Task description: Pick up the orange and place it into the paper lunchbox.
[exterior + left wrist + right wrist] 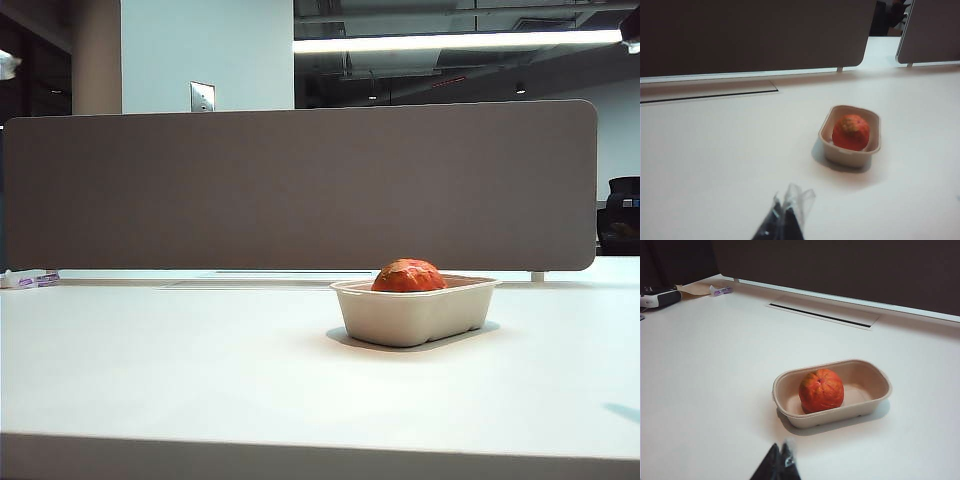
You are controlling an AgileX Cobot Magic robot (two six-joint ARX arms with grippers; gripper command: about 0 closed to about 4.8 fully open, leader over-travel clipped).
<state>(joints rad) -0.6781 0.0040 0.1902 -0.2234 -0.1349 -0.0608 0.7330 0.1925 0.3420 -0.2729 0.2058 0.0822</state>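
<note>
Though neither arm shows in the exterior view, each wrist camera catches its own fingertips: the left pincer (785, 220) is closed with nothing between its dark, plastic-wrapped tips, and the right pincer (779, 462) looks closed and empty too. Both hang above bare counter (150, 360), well apart from the tray.

The orange (821, 390) already sits inside the paper lunchbox (875, 399), towards one end, its crown rising above the rim in the exterior view. So the placing looks done.

Judging by its wrinkled, glossy skin, the orange would be fairly light, a little yielding and somewhat slippery; the safest hold would be across its widest middle, from above. The lunchbox is matte beige pulp, shallow, with rounded corners, a flared rim and tapered sides; it is probably light enough to slide if nudged. The counter is smooth and white, backed by a grey divider panel (300, 185).
</note>
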